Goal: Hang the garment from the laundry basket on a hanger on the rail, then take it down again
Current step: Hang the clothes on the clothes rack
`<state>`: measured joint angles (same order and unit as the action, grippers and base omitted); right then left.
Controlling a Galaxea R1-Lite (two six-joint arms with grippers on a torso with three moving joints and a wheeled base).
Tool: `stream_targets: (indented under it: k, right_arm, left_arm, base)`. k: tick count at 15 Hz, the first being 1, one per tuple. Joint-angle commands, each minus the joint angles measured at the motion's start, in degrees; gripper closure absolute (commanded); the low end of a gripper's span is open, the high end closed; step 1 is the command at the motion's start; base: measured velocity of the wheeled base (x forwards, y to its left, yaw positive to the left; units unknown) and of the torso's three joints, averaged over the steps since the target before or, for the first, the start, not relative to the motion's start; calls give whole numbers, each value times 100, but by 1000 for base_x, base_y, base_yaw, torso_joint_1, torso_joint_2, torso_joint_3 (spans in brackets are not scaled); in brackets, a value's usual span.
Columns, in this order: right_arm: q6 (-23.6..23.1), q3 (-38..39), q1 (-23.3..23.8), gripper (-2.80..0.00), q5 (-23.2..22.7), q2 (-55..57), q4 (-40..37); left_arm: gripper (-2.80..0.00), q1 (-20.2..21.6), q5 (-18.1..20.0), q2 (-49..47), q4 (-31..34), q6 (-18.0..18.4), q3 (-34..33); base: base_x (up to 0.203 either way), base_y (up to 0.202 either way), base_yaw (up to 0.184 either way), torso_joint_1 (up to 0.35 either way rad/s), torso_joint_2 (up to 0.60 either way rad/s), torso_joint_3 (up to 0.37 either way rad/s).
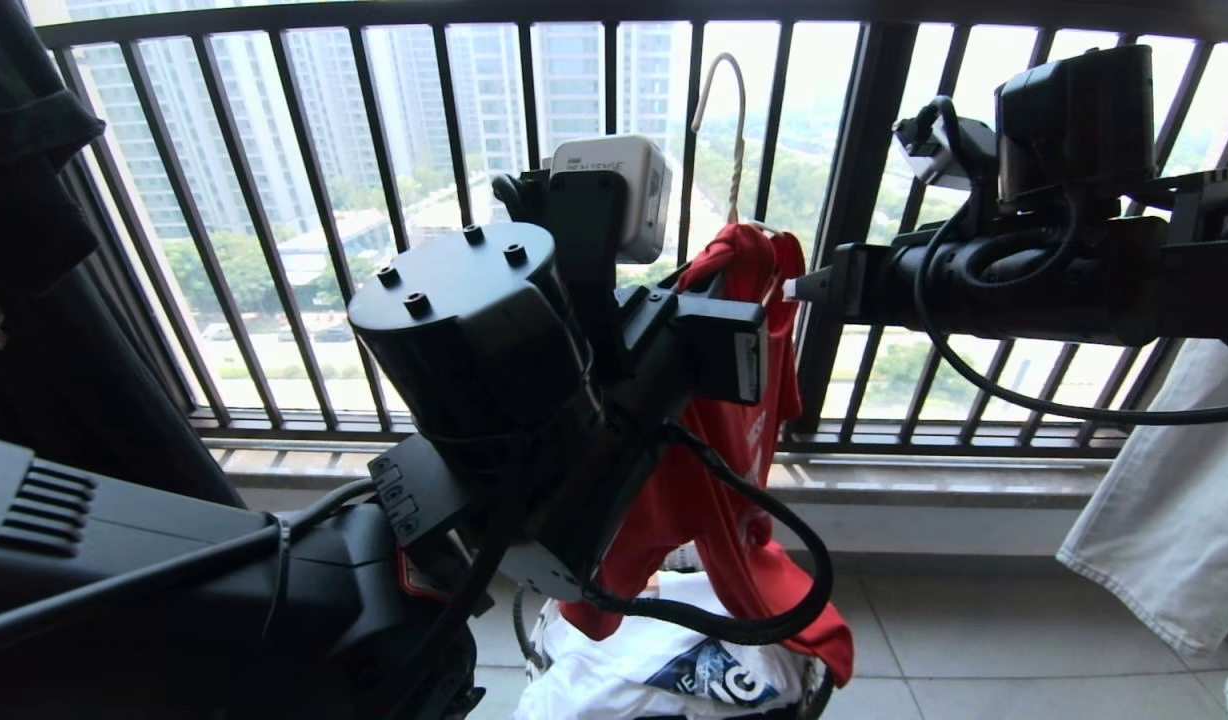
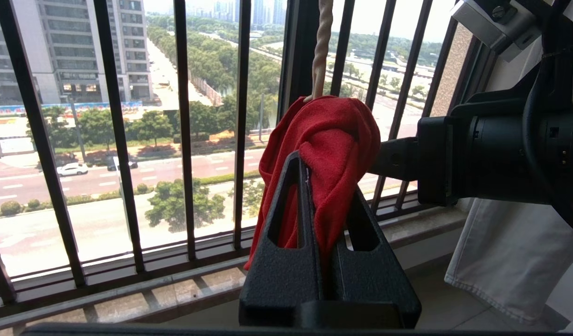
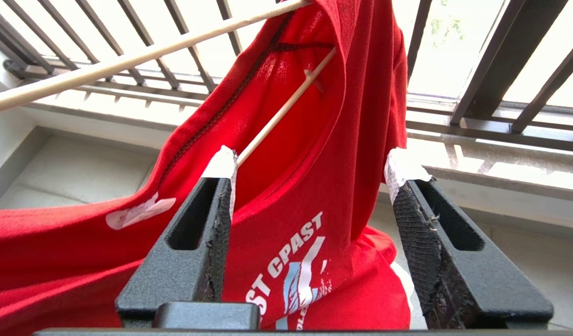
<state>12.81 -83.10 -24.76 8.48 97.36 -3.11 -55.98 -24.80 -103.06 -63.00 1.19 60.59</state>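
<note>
Garment [image 1: 719, 470], red with white "WEST COAST" lettering, hangs bunched at the centre of the head view, its lower folds trailing toward six o'clock onto a white printed T-shirt [image 1: 624, 670] heaped in the laundry basket [image 1: 526, 628], of which only a short stretch of dark rim shows. Left gripper [image 2: 326, 186] is clenched on a gathered fold of the red fabric near the collar, cloth pinched between its black fingers [image 2: 291, 224]. Directly above, at twelve o'clock from that grip, the hanger [image 1: 736, 130] rises out of the bunched collar, its slim white hook curving over against the window bars. Right gripper [image 3: 310, 172] stands released just beside the shirt at three o'clock, jaws apart; in the right wrist view the chest print lies between its fingers, and a thin hanger arm crosses close to the taped tip of one finger; contact there cannot be confirmed. A pale cloth [image 1: 1169, 500] hangs at four o'clock. Beyond, the dark barred railing [image 1: 374, 130] closes the balcony, with tower blocks and trees behind it.
</note>
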Motion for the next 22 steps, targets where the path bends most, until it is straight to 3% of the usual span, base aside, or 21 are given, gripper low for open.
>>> stream_targets:
  k: [1,4,5,11,18,22]
  right_arm:
    - [-48,-28,95,-280,8,364,254]
    - [-228,-145,270,-280,13,530,362]
    - [-305,-142,279,0,13,530,363]
    - [-367,-171,306,0,-45,818,790]
    - [-344,-163,314,0,-172,493,783]
    - [-350,-152,305,0,-172,218,766]
  left_arm:
    - [0,-1,-18,-21,-37,4,6]
    - [0,-1,-25,-4,-37,4,-3]
    - [0,2,-25,-4,-37,4,1]
    - [0,8,-25,32,-46,4,6]
    - [0,8,-34,-67,-29,32,6]
    - [0,76,-48,-316,242,231,37]
  base:
    - [0,0,0,0,0,0]
    - [0,0,0,0,0,0]
    - [0,0,0,0,0,0]
    - [0,0,0,0,0,0]
    - [0,0,0,0,0,0]
    - [0,0,0,0,0,0]
